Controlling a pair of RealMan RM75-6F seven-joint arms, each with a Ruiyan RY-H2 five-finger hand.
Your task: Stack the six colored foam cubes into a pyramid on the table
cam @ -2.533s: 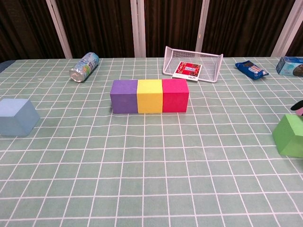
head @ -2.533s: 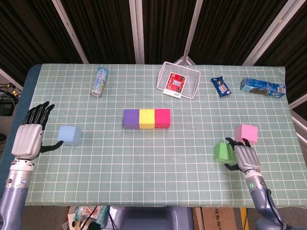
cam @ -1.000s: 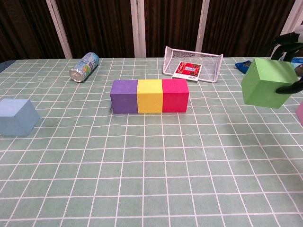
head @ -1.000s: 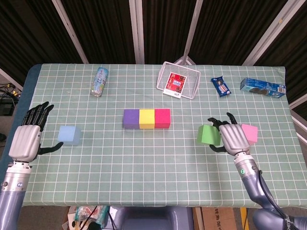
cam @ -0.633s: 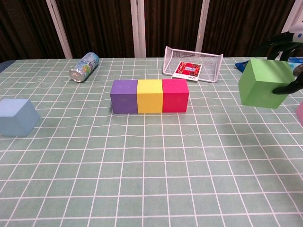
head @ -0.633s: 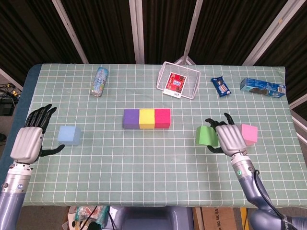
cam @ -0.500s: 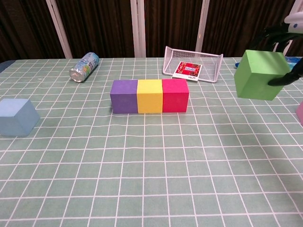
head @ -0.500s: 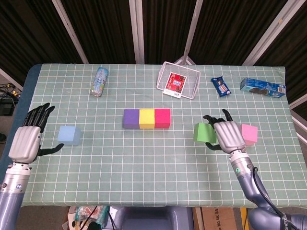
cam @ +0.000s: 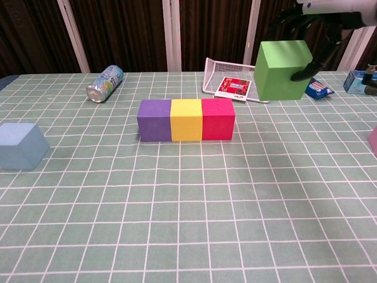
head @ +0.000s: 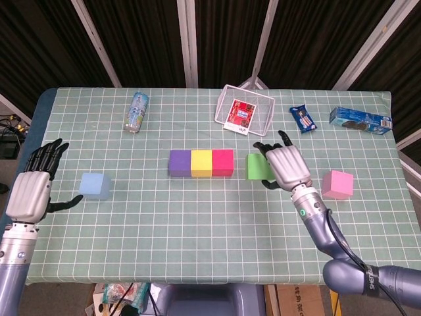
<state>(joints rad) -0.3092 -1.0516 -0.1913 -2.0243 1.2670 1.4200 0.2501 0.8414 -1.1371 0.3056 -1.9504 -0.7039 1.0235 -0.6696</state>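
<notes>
Green cube in the air beside the base row, on its way to the second tier.

Head view: the right hand (head: pixel 287 166) holds the green cube (head: pixel 258 166) from its right side; the cube sits just left of the fingertips, beside the red cube (head: pixel 223 162) that ends the row after the purple cube (head: pixel 179 163) and yellow cube (head: pixel 201 163). The pink cube (head: pixel 337 184) lies just right of the wrist. The left hand (head: pixel 33 189) hangs empty with fingers spread, the blue cube (head: pixel 93 185) just beyond its thumb.

Chest view: the green cube (cam: pixel 282 69) hangs clear above the table (cam: pixel 188 224), higher than the row; dark fingers (cam: pixel 321 56) clamp its right face. The next move likely calls for carrying it left and lowering it squarely across a seam of the row.
</notes>
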